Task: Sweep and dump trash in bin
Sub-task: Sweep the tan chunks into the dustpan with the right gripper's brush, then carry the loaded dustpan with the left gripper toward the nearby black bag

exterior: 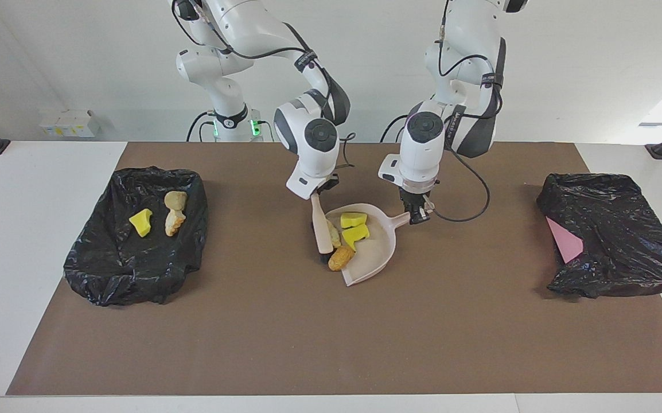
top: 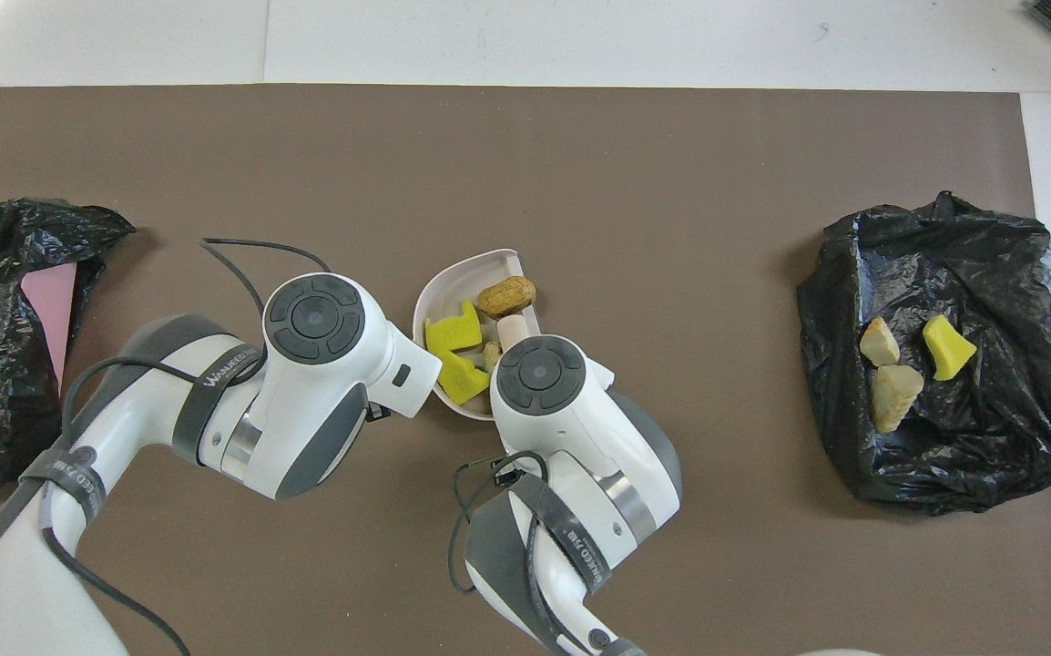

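A beige dustpan (exterior: 374,252) lies on the brown mat mid-table. My left gripper (exterior: 417,215) is shut on its handle. My right gripper (exterior: 320,192) is shut on a beige brush (exterior: 322,226), which stands at the pan's mouth. In the pan are two yellow scraps (exterior: 354,219) (exterior: 356,235) and a pale chunk (exterior: 334,234). A tan chunk (exterior: 341,258) sits at the pan's lip against the brush. The black-bag bin (exterior: 107,269) toward the right arm's end holds a yellow scrap (exterior: 141,222) and two tan chunks (exterior: 175,199) (exterior: 174,222). In the overhead view both wrists hide the grippers.
A second black-bag bin (exterior: 612,252) with a pink sheet (exterior: 566,244) in it stands toward the left arm's end. A brown mat (exterior: 331,344) covers the table between the bins. A cable loops from the left wrist onto the mat (exterior: 468,215).
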